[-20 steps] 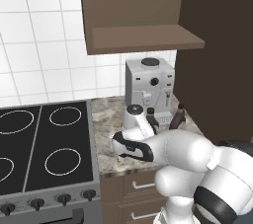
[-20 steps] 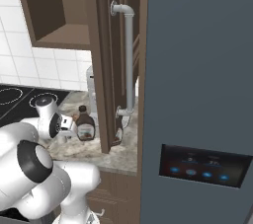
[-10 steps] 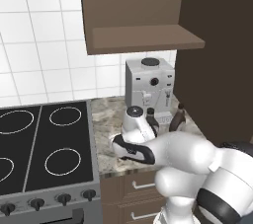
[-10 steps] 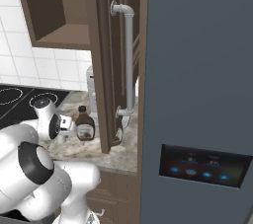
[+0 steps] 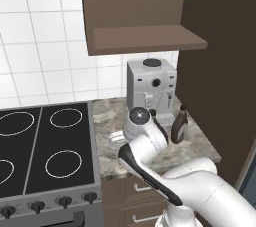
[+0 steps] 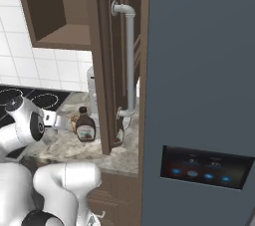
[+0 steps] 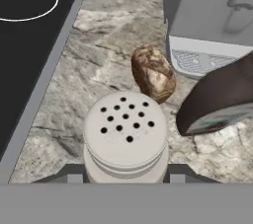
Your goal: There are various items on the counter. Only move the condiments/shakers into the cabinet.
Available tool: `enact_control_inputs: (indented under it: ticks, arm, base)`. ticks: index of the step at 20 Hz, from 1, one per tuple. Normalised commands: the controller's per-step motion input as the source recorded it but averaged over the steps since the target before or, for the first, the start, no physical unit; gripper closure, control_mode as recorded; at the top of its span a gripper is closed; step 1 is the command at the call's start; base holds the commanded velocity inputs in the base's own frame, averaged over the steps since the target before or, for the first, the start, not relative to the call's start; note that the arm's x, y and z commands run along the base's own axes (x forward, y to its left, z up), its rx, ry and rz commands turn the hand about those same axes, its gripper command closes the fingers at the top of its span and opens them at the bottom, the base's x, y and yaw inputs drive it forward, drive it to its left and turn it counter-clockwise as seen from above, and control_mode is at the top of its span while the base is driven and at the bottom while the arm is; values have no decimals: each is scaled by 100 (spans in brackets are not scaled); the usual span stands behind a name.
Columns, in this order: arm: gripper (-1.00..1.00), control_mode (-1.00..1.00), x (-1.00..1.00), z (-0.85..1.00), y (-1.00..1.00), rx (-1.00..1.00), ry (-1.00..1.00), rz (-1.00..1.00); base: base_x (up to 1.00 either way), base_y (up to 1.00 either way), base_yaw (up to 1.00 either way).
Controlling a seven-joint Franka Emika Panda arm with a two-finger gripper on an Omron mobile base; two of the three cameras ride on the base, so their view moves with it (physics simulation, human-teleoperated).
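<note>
Pincer [image 7: 125,178] clamped on the pale shaker [image 7: 125,136].
The shaker is held above the speckled surface [image 7: 94,55], apparently lifted, just before a brown food lump [image 7: 152,72] and beside a dark bottle [image 7: 220,100].

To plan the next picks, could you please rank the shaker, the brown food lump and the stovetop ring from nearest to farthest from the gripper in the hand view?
1. Shaker: between the fingertips of the gripper.
2. Food lump: just beyond it, beside the coffee machine.
3. Stovetop ring: far corner.
</note>
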Motion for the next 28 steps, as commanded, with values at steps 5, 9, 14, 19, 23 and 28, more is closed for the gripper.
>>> enact_control_inputs:
  ticks: [5,9,14,19,23,28]
  arm:
    - [100,-100,-37,100,0,0,-7,-1]
    - [100,-100,-3,100,0,1,0,-1]
    - [100,-100,5,100,0,2,0,0]
    - [100,-100,2,100,0,0,0,0]
    - [100,-100,7,100,0,-4,0,-1]
    - [100,-100,8,100,0,-9,-1,-1]
  base:
    - [0,0,0]
    - [0,0,0]
    - [0,0,0]
    - [0,0,0]
    - [0,0,0]
    - [0,0,0]
